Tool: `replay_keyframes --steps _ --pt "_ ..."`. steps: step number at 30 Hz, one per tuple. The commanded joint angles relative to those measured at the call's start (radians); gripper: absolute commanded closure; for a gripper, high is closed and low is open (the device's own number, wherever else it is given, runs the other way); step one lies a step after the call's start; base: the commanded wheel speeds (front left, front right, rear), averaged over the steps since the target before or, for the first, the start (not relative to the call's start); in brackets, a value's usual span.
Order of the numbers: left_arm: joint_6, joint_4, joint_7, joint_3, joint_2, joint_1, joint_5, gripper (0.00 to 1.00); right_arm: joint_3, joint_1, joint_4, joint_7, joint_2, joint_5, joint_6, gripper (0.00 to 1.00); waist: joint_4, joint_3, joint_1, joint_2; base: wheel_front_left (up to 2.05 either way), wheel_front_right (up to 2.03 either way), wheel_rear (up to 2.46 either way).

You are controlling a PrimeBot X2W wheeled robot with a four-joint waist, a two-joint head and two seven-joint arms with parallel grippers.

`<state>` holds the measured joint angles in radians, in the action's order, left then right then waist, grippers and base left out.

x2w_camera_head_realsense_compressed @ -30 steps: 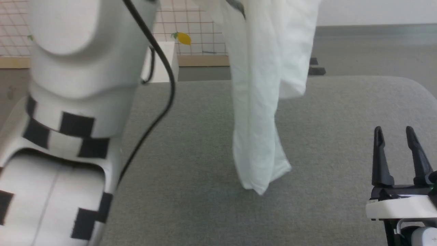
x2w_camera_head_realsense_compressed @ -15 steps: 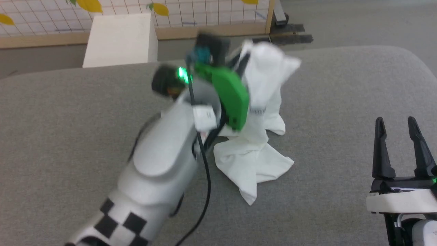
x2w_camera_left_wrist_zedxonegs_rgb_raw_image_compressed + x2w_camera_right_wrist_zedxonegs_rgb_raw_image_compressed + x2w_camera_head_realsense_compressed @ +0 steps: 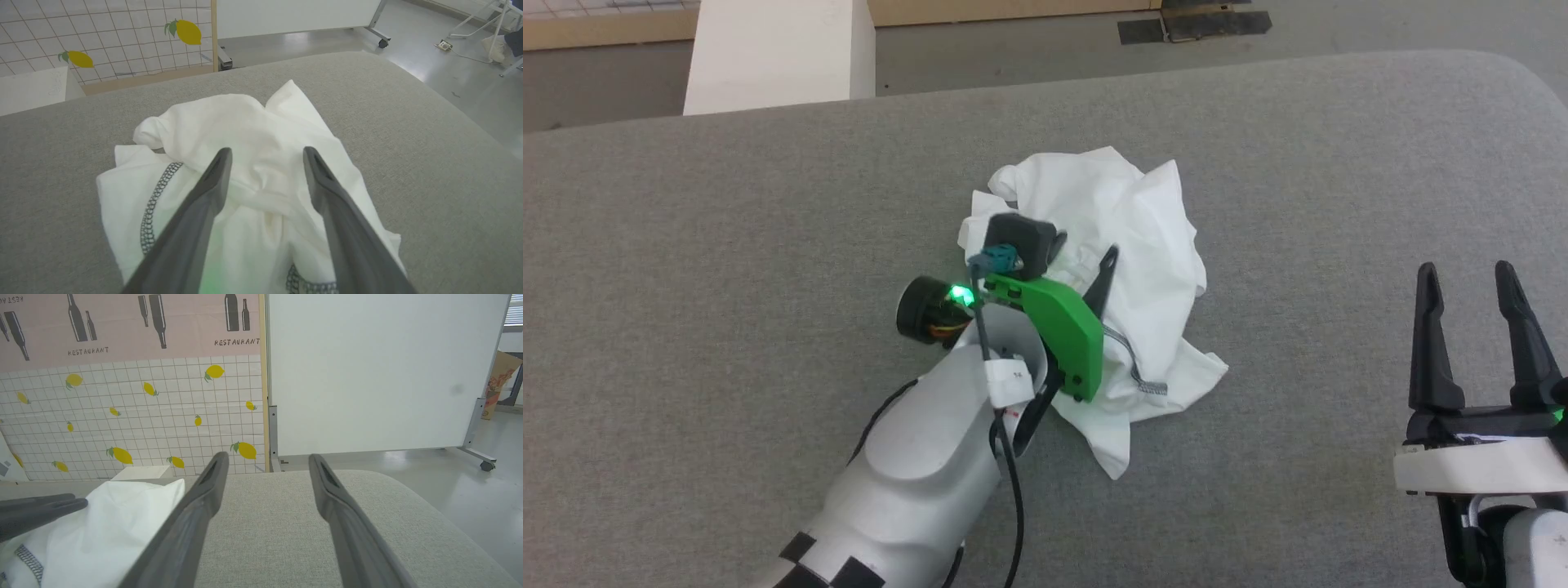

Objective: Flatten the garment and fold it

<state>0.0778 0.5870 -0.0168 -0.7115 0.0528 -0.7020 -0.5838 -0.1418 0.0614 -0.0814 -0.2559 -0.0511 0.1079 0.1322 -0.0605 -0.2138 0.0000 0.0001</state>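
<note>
The garment (image 3: pixel 1127 220), thin white fabric with dark zigzag stitching, lies in a crumpled heap in the middle of the grey padded table (image 3: pixel 727 245). My left gripper (image 3: pixel 1082 257), with its green mount, hovers low over the heap's near side. In the left wrist view its fingers (image 3: pixel 204 192) stand open above the garment (image 3: pixel 253 122) with nothing between them. My right gripper (image 3: pixel 1463 273) stands open and empty at the table's near right, well apart from the cloth. The right wrist view shows the right gripper (image 3: pixel 268 457), the garment (image 3: pixel 110 522) at lower left and a left finger (image 3: pixel 41 514).
A white rigid box (image 3: pixel 776 49) stands beyond the table's far left edge. Past the table are a lemon-print grid panel (image 3: pixel 143 416) and a white board on wheels (image 3: pixel 367 375). Bare grey table surrounds the heap on all sides.
My left arm came down from high up, where the garment hung from its shut gripper. The gripper opened and the cloth dropped into a heap. The head camera tilted down.
</note>
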Motion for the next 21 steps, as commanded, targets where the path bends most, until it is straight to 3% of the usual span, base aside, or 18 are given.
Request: replay_keyframes --steps 1,5,9,11,12,15,21 --pt "0.013 -0.019 0.043 0.007 -0.002 -0.019 -0.017 0.00 0.002 0.010 0.005 -0.006 0.001 -0.006 -0.002 0.00 0.016 0.025 0.0000 -0.0001 0.00 0.00 0.00" --pt "0.037 -0.078 0.166 0.053 0.008 0.003 -0.038 0.00 0.005 -0.007 0.015 -0.006 0.001 -0.008 -0.002 0.00 0.027 0.069 0.0000 -0.0001 0.00 0.00 0.00" --pt "0.093 -0.197 0.248 0.112 0.088 0.097 -0.019 0.00 0.010 -0.036 0.023 -0.006 0.001 -0.010 -0.002 0.00 0.029 0.110 0.0000 -0.0001 0.00 0.00 0.00" --pt "0.132 -0.286 0.265 0.146 0.134 0.173 -0.003 0.00 0.013 -0.051 0.022 -0.006 0.001 -0.008 -0.002 0.00 0.027 0.124 0.0000 -0.0001 0.00 0.00 0.00" --pt "0.179 -0.387 0.274 0.184 0.179 0.263 0.021 0.00 0.014 -0.067 0.021 -0.006 0.001 -0.006 -0.002 0.00 0.026 0.132 0.0000 -0.0001 0.00 0.00 0.00" --pt "0.240 -0.537 0.277 0.231 0.232 0.401 0.075 0.00 0.014 -0.086 0.021 -0.006 0.001 -0.004 -0.002 0.00 0.026 0.135 0.0000 -0.0001 0.00 0.00 0.00" --pt "0.297 -0.761 0.278 0.320 0.264 0.651 0.200 0.00 0.020 -0.113 0.026 -0.006 0.001 -0.006 -0.002 0.00 0.032 0.137 0.0000 -0.0001 0.00 0.00 0.00"
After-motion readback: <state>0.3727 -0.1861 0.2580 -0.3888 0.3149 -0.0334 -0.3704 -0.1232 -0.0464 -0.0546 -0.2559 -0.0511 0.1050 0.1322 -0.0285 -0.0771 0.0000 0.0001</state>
